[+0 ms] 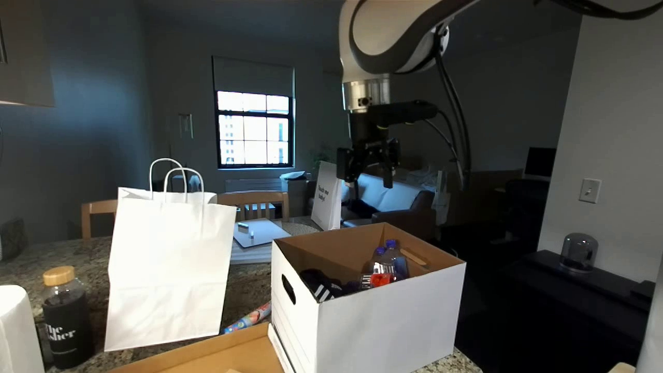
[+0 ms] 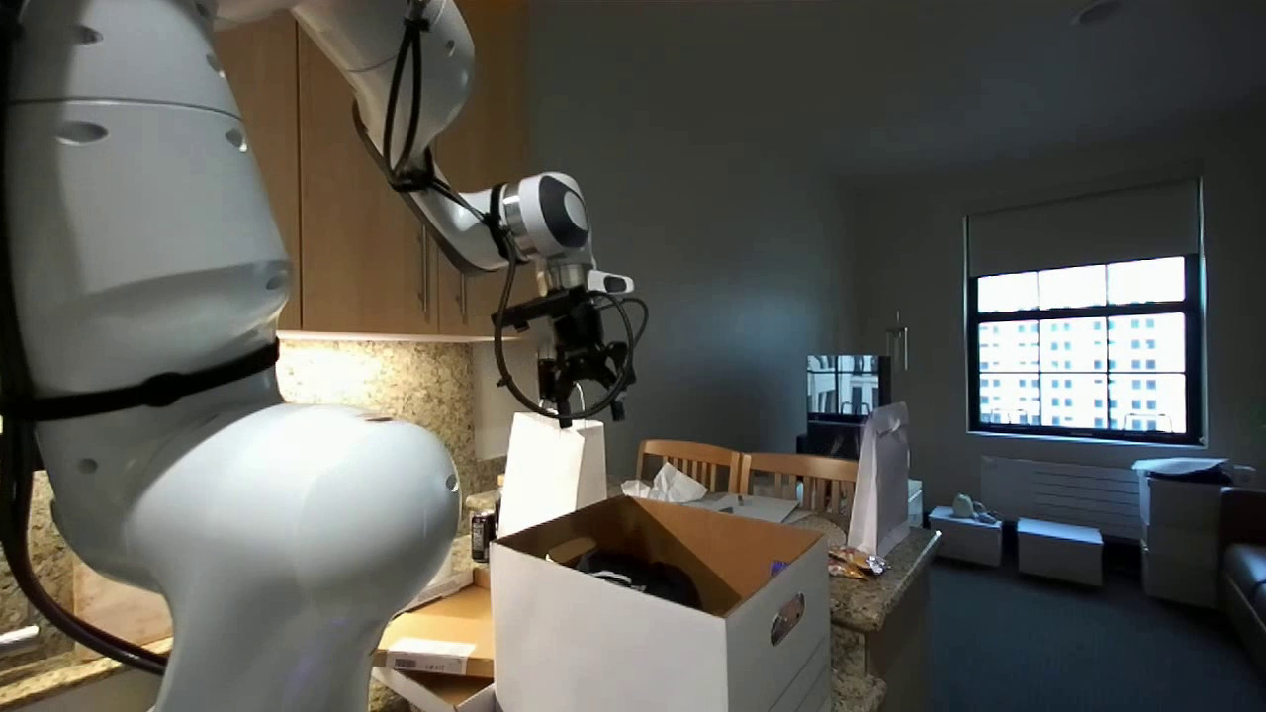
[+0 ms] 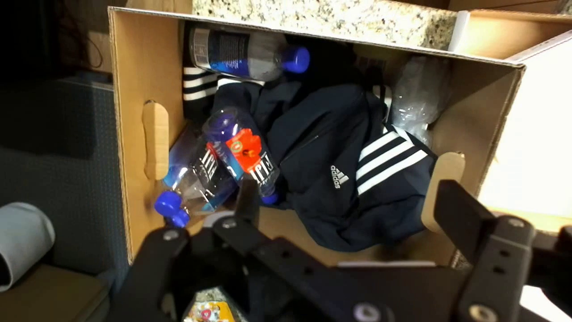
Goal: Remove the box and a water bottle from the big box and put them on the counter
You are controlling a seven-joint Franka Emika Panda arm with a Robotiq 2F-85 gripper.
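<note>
The big box [image 1: 388, 326] is an open white carton with brown inside, on the speckled stone counter [image 1: 248, 287]; it also shows in an exterior view [image 2: 613, 643] and in the wrist view [image 3: 136, 80]. Inside, at the left in the wrist view, lie several clear water bottles with blue caps, including a red-labelled water bottle [image 3: 246, 150] and another along the wall [image 3: 243, 51]. Bottles also show in an exterior view [image 1: 396, 264]. I cannot make out a smaller box inside. My gripper [image 1: 369, 181] is open and empty, above the big box; it also shows in an exterior view [image 2: 591, 413].
A navy jacket [image 3: 321, 134] fills the carton's middle, with clear plastic [image 3: 415, 100] beside it. A tall white paper bag [image 1: 171, 269], a dark jar [image 1: 67, 321] and a brown cardboard tray [image 1: 222, 352] stand beside the carton. Another bag [image 2: 878, 480] stands farther back.
</note>
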